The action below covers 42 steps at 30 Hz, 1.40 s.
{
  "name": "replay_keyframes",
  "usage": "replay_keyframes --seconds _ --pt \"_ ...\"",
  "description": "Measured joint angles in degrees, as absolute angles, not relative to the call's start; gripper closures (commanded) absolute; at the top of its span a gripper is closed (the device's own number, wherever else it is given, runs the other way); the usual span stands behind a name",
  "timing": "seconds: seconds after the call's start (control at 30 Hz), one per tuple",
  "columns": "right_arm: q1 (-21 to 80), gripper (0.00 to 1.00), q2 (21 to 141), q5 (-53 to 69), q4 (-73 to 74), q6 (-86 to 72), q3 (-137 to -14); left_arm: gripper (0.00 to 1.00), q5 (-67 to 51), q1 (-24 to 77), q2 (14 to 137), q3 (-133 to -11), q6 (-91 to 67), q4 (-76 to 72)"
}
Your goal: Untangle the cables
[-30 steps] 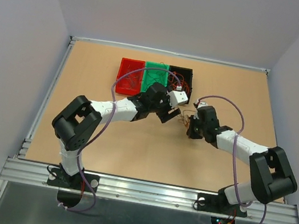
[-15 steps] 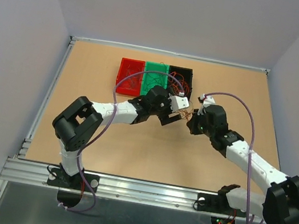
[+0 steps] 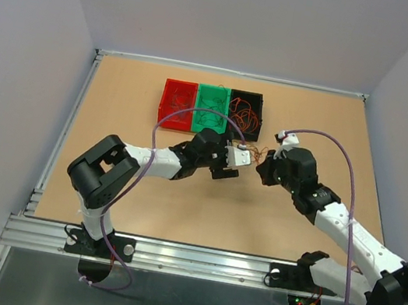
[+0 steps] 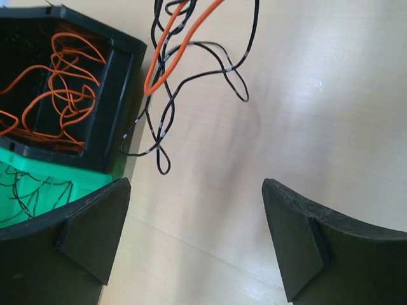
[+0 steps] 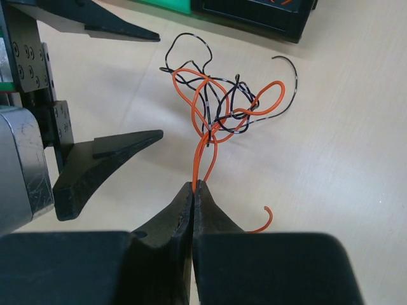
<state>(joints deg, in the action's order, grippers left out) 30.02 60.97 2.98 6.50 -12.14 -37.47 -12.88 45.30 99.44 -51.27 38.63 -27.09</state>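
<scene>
While the tan table point(image 3: 116, 113) fills most of the overhead view, the left arm point(image 3: 157, 157) reaches from the lower left toward the centre and the right arm point(image 3: 338, 222) comes in from the lower right, so that their heads nearly meet in the middle of the frame. Three bins stand side by side in the upper middle: a red bin point(image 3: 164, 103), a green bin point(image 3: 215, 89) and a black bin point(image 3: 259, 112), touching one another. Thin dark strands point(image 4: 25, 187) lie in the green bin at the lower left of the left wrist view, and curly orange strands point(image 4: 57, 82) fill the black bin at its upper left. The left gripper point(image 4: 196, 184) stands wide apart with nothing between its fingers, bare table showing in the gap. The right gripper point(image 5: 194, 185) is pressed together at the bottom centre of its own view, pinching an orange loop of the cables point(image 5: 219, 105). From that pinch the orange wire runs up the frame into a small knot of orange and black loops, just beside the black bin's near wall and between the two arm heads point(image 3: 256, 151). A short orange end curls out at the lower right of the pinch. Whether the knot rests on the table or hangs just above it cannot be told.
</scene>
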Motion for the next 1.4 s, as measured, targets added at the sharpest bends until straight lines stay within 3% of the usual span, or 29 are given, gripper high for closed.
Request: replay_keyframes --seconds 0.27,0.5,0.63,0.67,0.7,0.77,0.8,0.83,1.13,1.4 --pt "30.3 0.99 58.8 3.0 6.5 -12.2 -36.0 0.15 -12.9 45.3 99.6 -52.4 37.9 -31.5" --pt "30.5 0.99 56.2 3.0 6.5 -12.2 -34.7 0.18 -13.4 45.5 100.7 -52.7 36.9 -36.8" --pt "30.6 1.0 54.5 3.0 6.4 -12.3 -34.7 0.28 -13.4 46.5 103.1 -53.4 36.9 -37.9" --pt "30.7 1.0 53.9 3.0 6.4 -12.3 -34.6 0.35 -13.4 46.9 103.5 -53.4 36.9 -38.0" --pt "30.8 1.0 53.1 3.0 6.4 -12.3 -34.6 0.51 -13.2 47.4 104.0 -53.5 36.9 -38.0" --pt "30.8 0.99 51.9 3.0 6.0 -12.3 -34.2 0.72 -12.8 48.6 105.1 -53.8 37.2 -38.0" --pt "30.8 0.99 51.5 3.0 6.0 -12.3 -34.0 0.94 -12.3 49.2 105.8 -54.1 37.1 -37.9" --pt "30.8 0.99 50.7 2.8 6.0 -12.5 -33.7 1.0 -11.7 49.5 106.2 -54.3 37.2 -38.0" --pt "30.8 0.99 42.8 -8.7 6.0 -16.4 -31.0 1.0 -1.2 48.0 106.1 -54.8 32.7 -40.9" --pt "30.8 0.99 32.9 -24.6 6.6 -20.9 -29.9 1.0 -6.4 34.6 96.9 -55.7 22.2 -37.1"
